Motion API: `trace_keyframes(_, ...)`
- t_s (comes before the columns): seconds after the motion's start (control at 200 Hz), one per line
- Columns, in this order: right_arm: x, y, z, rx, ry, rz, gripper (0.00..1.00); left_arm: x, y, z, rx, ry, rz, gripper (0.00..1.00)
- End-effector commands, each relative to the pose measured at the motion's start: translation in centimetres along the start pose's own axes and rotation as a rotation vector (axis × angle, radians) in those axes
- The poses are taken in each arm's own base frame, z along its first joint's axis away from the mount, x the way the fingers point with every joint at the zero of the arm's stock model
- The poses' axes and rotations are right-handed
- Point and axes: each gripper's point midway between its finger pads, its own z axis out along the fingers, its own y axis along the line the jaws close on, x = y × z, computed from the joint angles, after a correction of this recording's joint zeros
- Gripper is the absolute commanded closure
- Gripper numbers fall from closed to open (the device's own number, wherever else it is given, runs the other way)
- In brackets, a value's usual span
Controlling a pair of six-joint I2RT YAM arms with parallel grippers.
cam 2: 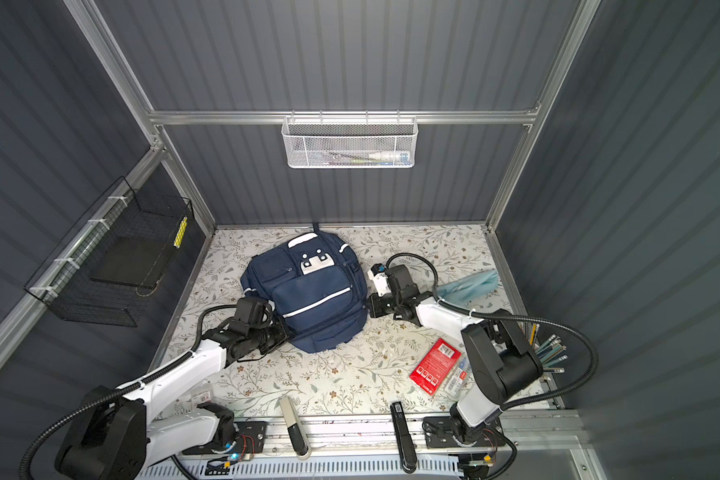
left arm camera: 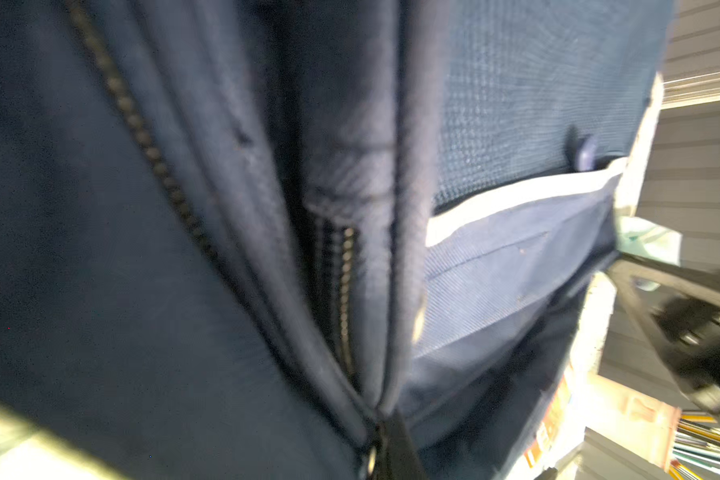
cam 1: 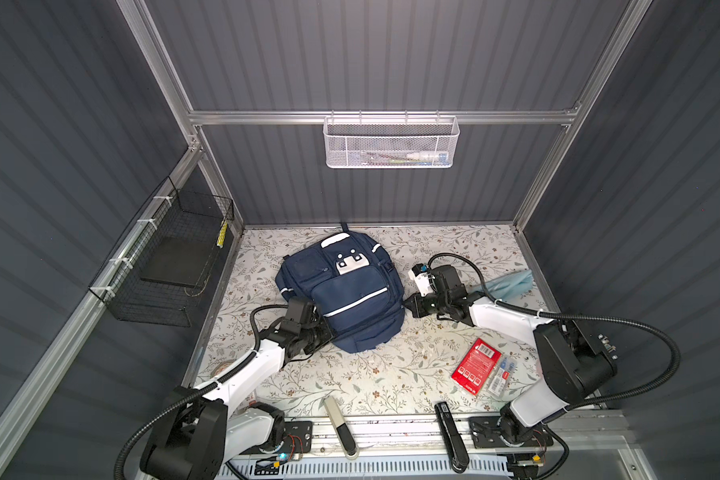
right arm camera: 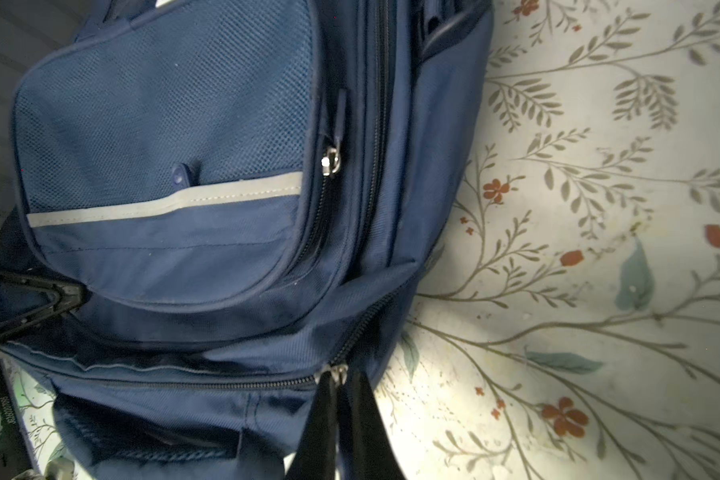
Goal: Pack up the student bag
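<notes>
The student bag, navy with white stripes, lies flat in the middle of the floral table in both top views. My left gripper presses against its near left side. In the blurred left wrist view it is shut on the bag's fabric where two zip lines meet. My right gripper sits at the bag's right side. In the right wrist view it is shut on a silver zip pull at the bag's corner. That zip looks closed.
A red packet and a clear pack lie near the right arm, and a light blue cloth lies behind it. Pencils stand at the right edge. Two bar-shaped tools lie on the front rail. Baskets hang on the walls.
</notes>
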Motion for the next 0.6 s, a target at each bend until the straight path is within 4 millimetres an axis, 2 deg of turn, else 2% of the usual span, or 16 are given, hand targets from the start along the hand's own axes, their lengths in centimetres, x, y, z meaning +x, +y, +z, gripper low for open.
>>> trace_keyframes(0.0, 0.9, 0.8, -2.5, 0.126, -0.017, -0.077, 1.00, -3.7, 0.9, -0.1, -0.092, -0.091, 0.060, 0.93)
trace_keyframes(0.1, 3.1, 4.3, -3.1, 0.089, 0.007, -0.106, 1.00, -6.2, -0.2, 0.1, -0.059, -0.121, 0.067, 0.92)
trace_keyframes(0.175, 3.9, 6.9, -3.1, 0.049, 0.008, -0.123, 1.00, -8.2, -0.5, 0.0, -0.077, -0.155, 0.090, 0.85)
trace_keyframes(0.255, 3.4, 9.7, -2.7, -0.019, -0.027, -0.115, 1.00, -10.4, 0.1, 0.1, -0.093, -0.176, 0.079, 0.69)
trace_keyframes(0.355, 1.8, 11.8, -1.1, -0.077, -0.059, -0.090, 1.00, -11.6, -0.1, -0.4, -0.087, -0.177, 0.077, 0.55)
trace_keyframes(0.465, -0.7, 13.6, 0.4, -0.101, -0.100, -0.089, 1.00, -10.2, -0.8, -3.2, -0.154, -0.224, 0.119, 0.39)
trace_keyframes(0.53, -1.6, 15.0, 1.0, -0.127, -0.126, -0.096, 1.00, -8.6, -1.1, -4.6, -0.107, -0.220, 0.075, 0.28)
trace_keyframes(0.595, -1.9, 15.9, 1.7, -0.145, -0.130, -0.103, 1.00, -6.8, -1.5, -5.3, -0.045, -0.214, 0.024, 0.21)
